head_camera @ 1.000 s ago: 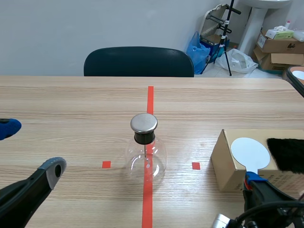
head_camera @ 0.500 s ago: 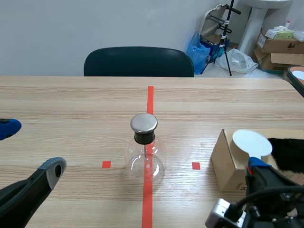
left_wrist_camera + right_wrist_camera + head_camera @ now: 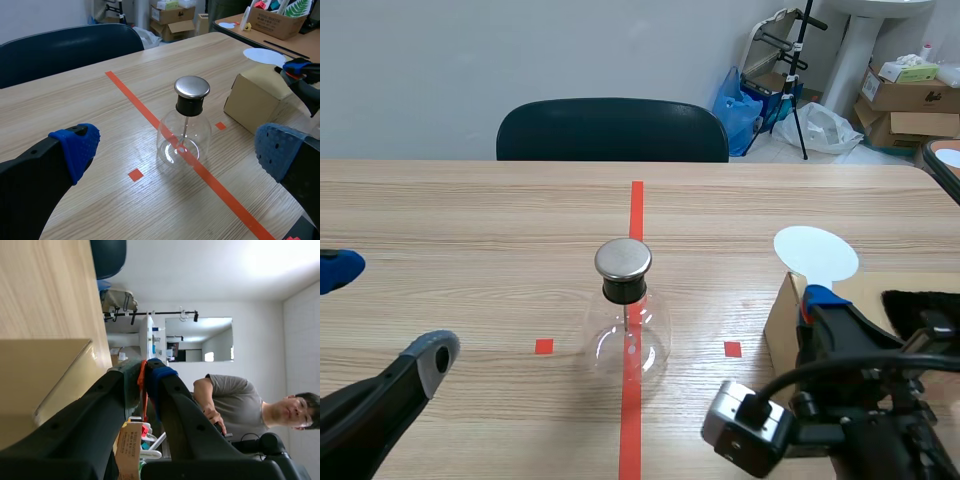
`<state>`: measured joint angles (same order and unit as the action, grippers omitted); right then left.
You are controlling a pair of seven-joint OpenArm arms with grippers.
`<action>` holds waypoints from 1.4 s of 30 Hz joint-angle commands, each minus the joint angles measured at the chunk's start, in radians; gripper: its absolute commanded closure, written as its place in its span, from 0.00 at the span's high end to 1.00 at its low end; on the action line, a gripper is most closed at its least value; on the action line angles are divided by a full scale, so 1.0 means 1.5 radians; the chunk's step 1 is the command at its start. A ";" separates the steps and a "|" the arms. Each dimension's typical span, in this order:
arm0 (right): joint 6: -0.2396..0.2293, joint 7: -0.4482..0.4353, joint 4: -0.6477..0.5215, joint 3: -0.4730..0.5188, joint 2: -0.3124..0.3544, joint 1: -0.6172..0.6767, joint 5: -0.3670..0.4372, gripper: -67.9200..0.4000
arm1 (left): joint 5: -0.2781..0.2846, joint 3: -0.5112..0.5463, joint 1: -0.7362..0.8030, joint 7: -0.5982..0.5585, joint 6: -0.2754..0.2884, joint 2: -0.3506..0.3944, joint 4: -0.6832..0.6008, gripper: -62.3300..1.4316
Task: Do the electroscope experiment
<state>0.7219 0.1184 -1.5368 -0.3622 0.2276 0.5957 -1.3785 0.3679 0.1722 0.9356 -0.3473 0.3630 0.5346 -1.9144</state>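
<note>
On the worktop point(image 3: 470, 220), glass flask point(image 3: 626, 338) with metal cap on the red tape line, left hand point(image 3: 382, 312) fingers apart, right hand point(image 3: 817, 300) clamped on white disc point(image 3: 816, 254) above cardboard box point(image 3: 786, 342)

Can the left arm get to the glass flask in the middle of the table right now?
Probably yes. The left gripper is open, and the glass flask stands alone ahead of it; the cardboard box and the right gripper, holding the white disc, sit beyond it.
</note>
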 commanded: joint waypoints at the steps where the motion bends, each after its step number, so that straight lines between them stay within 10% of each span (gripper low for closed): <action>1: 0.041 0.018 -0.006 -0.007 0.009 -0.020 -0.012 0.03 | 0.006 0.003 -0.004 -0.007 -0.001 0.000 -0.007 1.00; 21: -0.014 0.106 -0.005 -0.097 0.024 -0.071 -0.055 0.02 | -0.009 0.002 -0.004 0.004 0.000 0.010 -0.007 1.00; 25: -0.026 0.104 -0.005 -0.110 0.037 -0.080 -0.055 0.02 | -0.011 -0.006 -0.004 0.012 0.001 0.052 -0.007 0.77; 31: -0.026 0.101 -0.005 -0.121 0.042 -0.089 -0.055 0.02 | -0.011 -0.046 -0.036 0.021 0.010 0.130 0.021 0.06; 42: -0.026 0.079 -0.005 -0.121 0.042 -0.089 -0.055 0.02 | -0.011 -0.291 -0.327 -0.042 0.017 0.177 0.253 0.07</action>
<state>0.6727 0.2348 -1.5364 -0.5449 0.2829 0.4747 -1.4601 0.3405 -0.2657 0.4587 -0.3870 0.3862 0.8036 -1.5204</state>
